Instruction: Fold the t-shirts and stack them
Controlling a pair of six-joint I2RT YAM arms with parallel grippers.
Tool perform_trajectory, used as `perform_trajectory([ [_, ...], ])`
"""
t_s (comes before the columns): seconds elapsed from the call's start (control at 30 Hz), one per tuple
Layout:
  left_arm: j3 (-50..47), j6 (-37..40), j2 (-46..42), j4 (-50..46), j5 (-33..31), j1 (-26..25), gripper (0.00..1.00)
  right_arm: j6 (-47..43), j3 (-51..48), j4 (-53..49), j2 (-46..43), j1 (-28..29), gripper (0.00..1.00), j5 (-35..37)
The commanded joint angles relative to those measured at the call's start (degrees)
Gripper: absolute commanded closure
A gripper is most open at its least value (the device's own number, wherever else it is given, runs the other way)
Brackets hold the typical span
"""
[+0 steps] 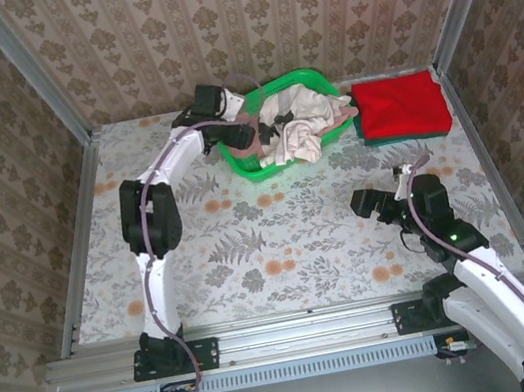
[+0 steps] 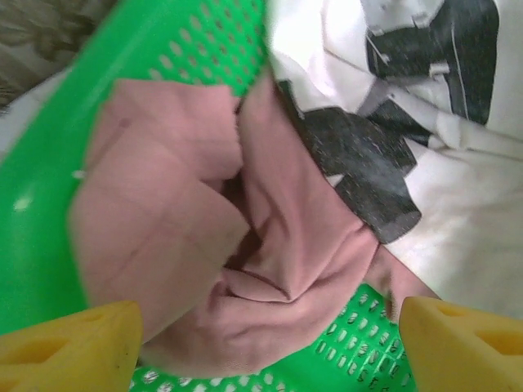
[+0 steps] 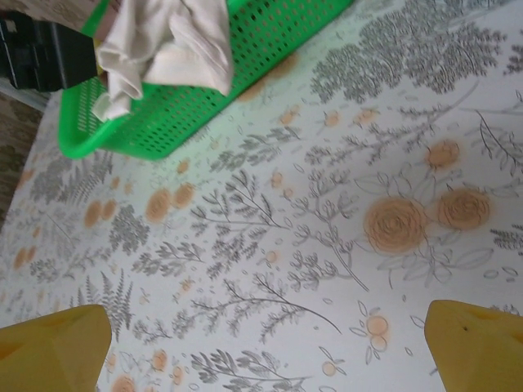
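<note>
left tool (spread) over pink shirt, basket

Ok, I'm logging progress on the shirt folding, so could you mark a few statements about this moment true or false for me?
1. The left gripper is open above the pink-brown t-shirt inside the green mesh basket. True.
2. The red t-shirt lies crumpled in the basket. False: it lies folded flat on the table, to the right of the basket.
3. The right gripper is shut on the cream t-shirt. False: it is open above bare table and holds nothing.
4. The cream t-shirt hangs over the basket's rim. True.
</note>
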Motion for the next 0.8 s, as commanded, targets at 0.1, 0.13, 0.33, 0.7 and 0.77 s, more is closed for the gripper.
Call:
perform_trajectory([
  [0.1,6.1,1.9,1.9,-7.2,0.0,0.8,0.20,-0.8,-2.2,-1.2,-1.8,0.4,0.00,-0.2],
  [0.13,6.0,1.5,1.6,-6.7,-0.8,1.1,0.20,-0.8,-2.5,-1.0,-2.1,0.5,0.00,0.0],
  [0.33,7.8,-5.4,0.4,-6.4,-8.1,4.5,0.18,-0.6,-3.2,-0.5,-2.5,0.4,0.00,0.5],
  [0.7,21.1,-10.1,11.7,-12.7,-0.5,7.8,0.28,-0.4,-5.0,1.5,-2.5,0.4,0.00,0.7],
  [0.77,24.4,-12.2,13.9,-14.7,0.7,8.7,0.34,-0.4,-5.0,1.6,-2.6,0.4,0.00,0.6],
])
